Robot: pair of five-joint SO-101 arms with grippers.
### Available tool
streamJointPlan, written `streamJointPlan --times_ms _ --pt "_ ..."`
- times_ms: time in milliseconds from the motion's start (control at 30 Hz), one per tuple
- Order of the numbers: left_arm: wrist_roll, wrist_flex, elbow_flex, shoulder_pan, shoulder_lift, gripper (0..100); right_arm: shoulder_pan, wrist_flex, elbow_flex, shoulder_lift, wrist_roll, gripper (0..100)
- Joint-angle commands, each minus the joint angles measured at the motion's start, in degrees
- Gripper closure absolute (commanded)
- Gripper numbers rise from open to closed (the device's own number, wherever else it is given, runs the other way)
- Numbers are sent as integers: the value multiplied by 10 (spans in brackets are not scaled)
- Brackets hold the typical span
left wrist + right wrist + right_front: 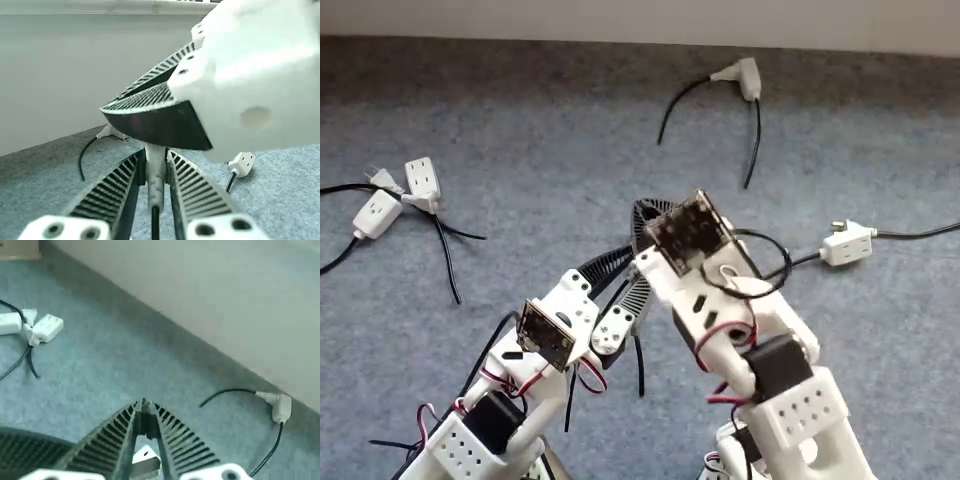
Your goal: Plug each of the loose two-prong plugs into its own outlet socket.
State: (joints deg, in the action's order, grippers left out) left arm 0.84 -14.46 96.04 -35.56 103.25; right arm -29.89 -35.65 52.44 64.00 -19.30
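— Left wrist view: gripping the white plug (pixel 155 182) tight in the left gripper (pixel 156 156), mid-air over the carpet (pixel 280 200). Opposite?
— Nothing in the closed right gripper (pixel 143 409). Square up prongs, then push straight, gently.

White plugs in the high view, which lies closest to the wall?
The angled plug alone at the far edge, beside the wall; the left cluster and the right-side block lie farther from it.
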Motion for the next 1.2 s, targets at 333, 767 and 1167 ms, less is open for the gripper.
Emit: streamJointPlan --times_ms 333,767,1167 --pt "3 -1 12 5 7 994 141 162 98 -68 57 991" --pt "3 -2 12 5 2 994 172 173 53 -67 55 991" --pt "3 -2 12 4 2 994 26 55 -39 -67 55 991"
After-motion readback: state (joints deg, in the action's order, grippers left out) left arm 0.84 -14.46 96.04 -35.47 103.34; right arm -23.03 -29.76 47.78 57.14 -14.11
